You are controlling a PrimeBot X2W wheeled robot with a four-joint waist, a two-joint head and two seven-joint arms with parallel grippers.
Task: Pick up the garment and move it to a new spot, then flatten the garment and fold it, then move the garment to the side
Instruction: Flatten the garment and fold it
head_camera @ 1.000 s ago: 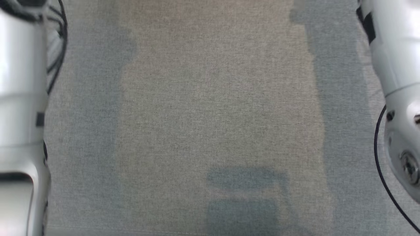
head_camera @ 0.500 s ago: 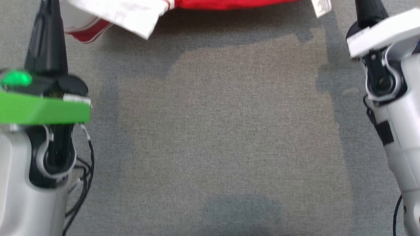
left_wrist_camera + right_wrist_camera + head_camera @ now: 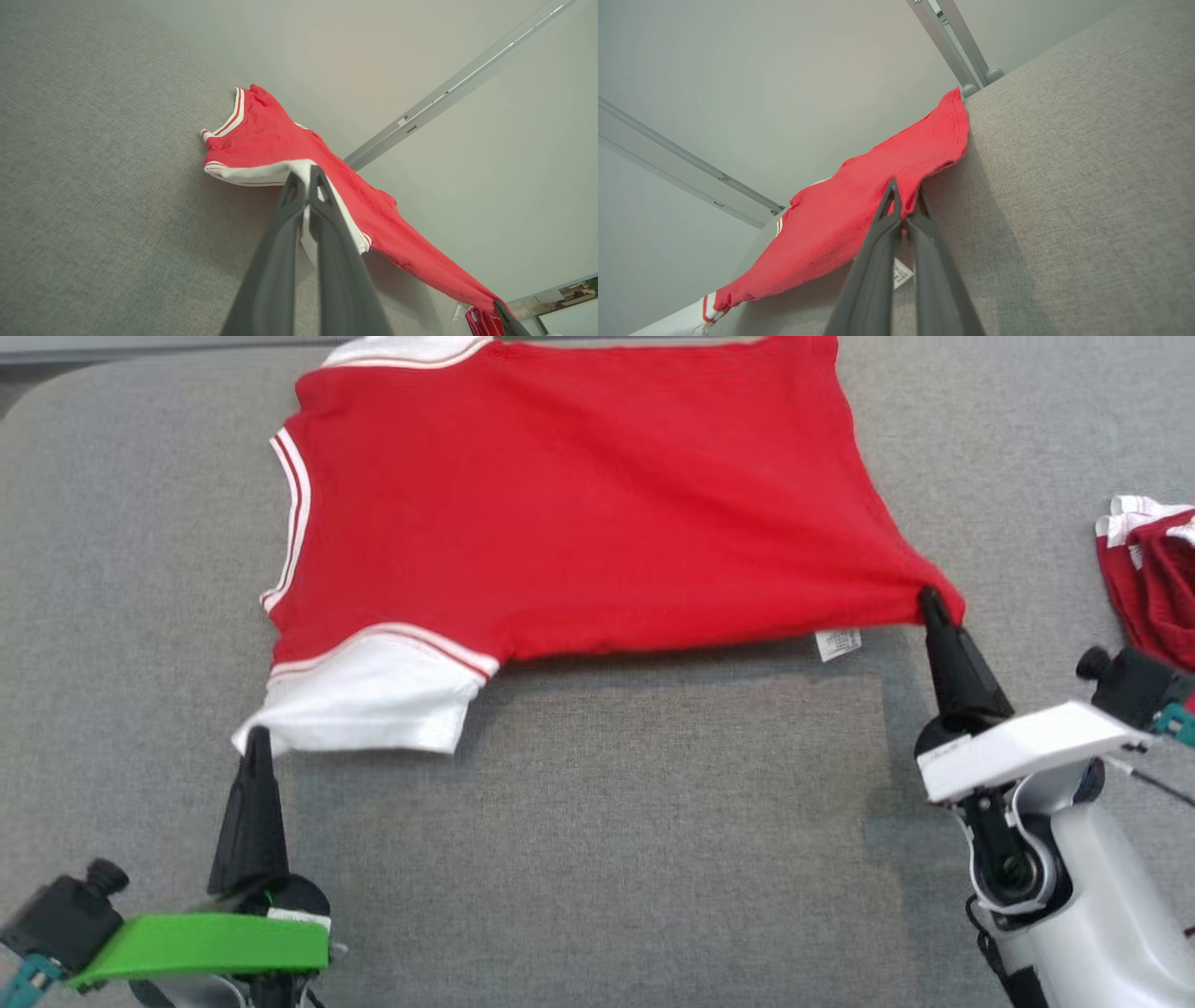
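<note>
Cloth this light and limp needs edge grips: the left gripper (image 3: 257,739) pinches the white sleeve (image 3: 373,695) of the shirt (image 3: 579,513), the right gripper (image 3: 930,602) its hem corner, perhaps both layers.

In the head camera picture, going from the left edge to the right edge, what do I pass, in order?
left gripper, pinching the white sleeve → red garment → right gripper, pinching its corner → bunched red garment at the right edge

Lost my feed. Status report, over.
Both shut: left gripper on white sleeve, right gripper on hem corner. Between them, red shirt stretched. Second garment far right, apart.
</note>
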